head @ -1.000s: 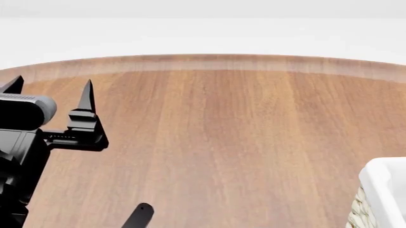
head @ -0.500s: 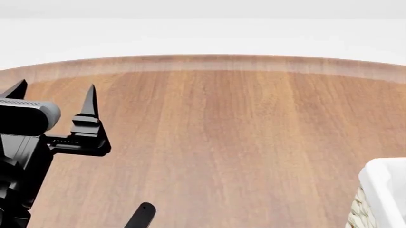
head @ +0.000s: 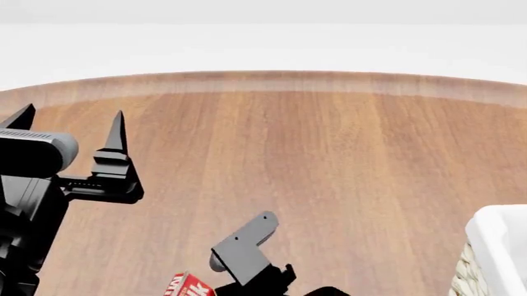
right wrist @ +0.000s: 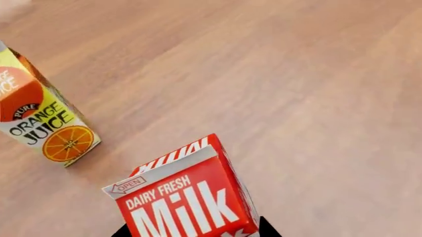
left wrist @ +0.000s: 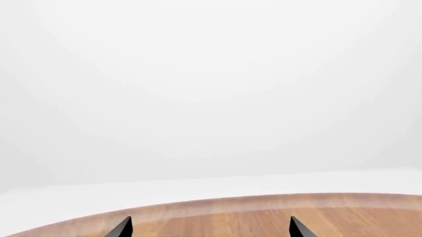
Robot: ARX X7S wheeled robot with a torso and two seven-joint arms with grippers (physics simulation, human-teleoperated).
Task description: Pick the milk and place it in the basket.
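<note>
The milk [right wrist: 185,202], a carton with a red top and white "Milk" lettering, sits between the two black fingertips of my right gripper [right wrist: 194,230], which is shut on it and holds it above the wooden table. In the head view only the carton's red top [head: 187,286] shows at the bottom edge, beside the right arm's grey wrist [head: 245,246]. The basket [head: 497,243], woven with a white liner over its rim, shows partly at the lower right. My left gripper [head: 70,120] is open and empty, raised at the left; its fingertips flank bare table in the left wrist view [left wrist: 209,228].
An orange juice carton [right wrist: 41,118] stands on the table near the milk, seen only in the right wrist view. The round wooden table [head: 313,160] ends at a curved far edge [head: 272,79] with white floor beyond.
My right arm has risen into the head view with the milk's red top beside it. The left gripper has barely moved.
</note>
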